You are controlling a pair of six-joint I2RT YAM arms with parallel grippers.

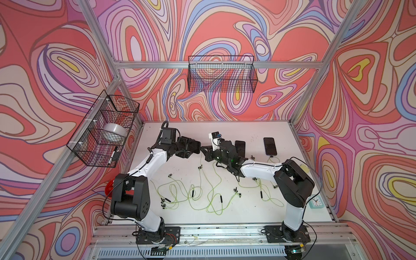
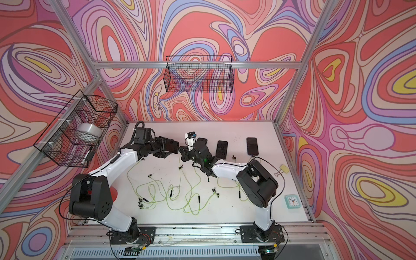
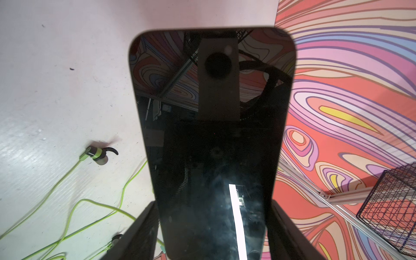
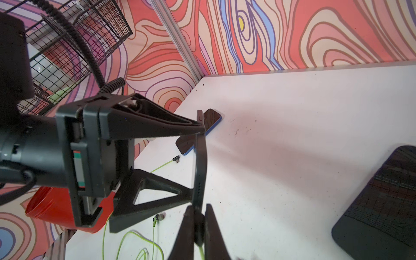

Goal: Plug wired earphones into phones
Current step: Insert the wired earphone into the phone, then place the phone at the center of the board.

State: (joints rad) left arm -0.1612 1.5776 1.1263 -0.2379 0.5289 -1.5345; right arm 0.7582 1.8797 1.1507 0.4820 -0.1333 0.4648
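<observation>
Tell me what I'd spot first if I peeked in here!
The swirly pink, red and blue walls all around. Then the left gripper holding a black phone up while the right gripper pinches an earphone plug at its end. Yellow-green wired earphones sprawl on the white table.

A robot test cell in a lab: two white-and-black arms (image 1: 146,162) stand bolted to a slotted metal rail (image 1: 225,229) at the edge of a white table (image 1: 247,209). An aluminium frame (image 1: 157,65) and walls (image 1: 225,29) printed with swirling colours box it in. Wire baskets (image 1: 221,76) hang on the frame, above and well apart from the fingers (image 3: 137,231).
</observation>
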